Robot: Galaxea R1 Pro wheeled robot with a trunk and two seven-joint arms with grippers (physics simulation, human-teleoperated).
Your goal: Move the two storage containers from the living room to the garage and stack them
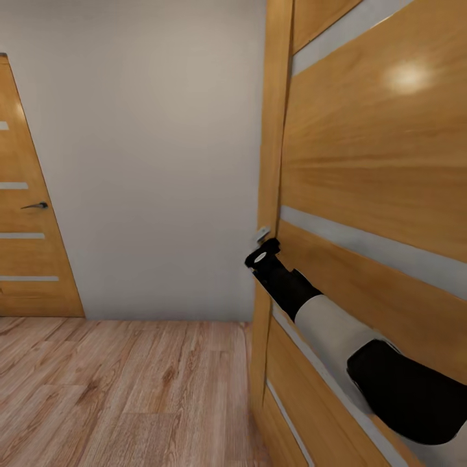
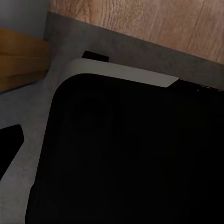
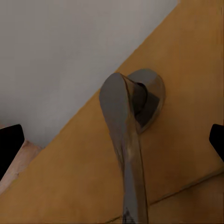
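The right end effector (image 1: pixel 263 254) reaches to the edge of a wooden door (image 1: pixel 376 194), right at its metal lever handle (image 3: pixel 125 140). Its fingers (image 3: pixel 10 144) stand wide apart either side of the handle, open and gripping nothing. The left end effector's state I cannot tell; its wrist view shows a dark robot body (image 2: pixel 130 154) over grey. Beyond lie a white wall (image 1: pixel 149 155), a second door (image 1: pixel 29 246), and wood-plank floor (image 1: pixel 117 389). The storage containers are nowhere visible here.
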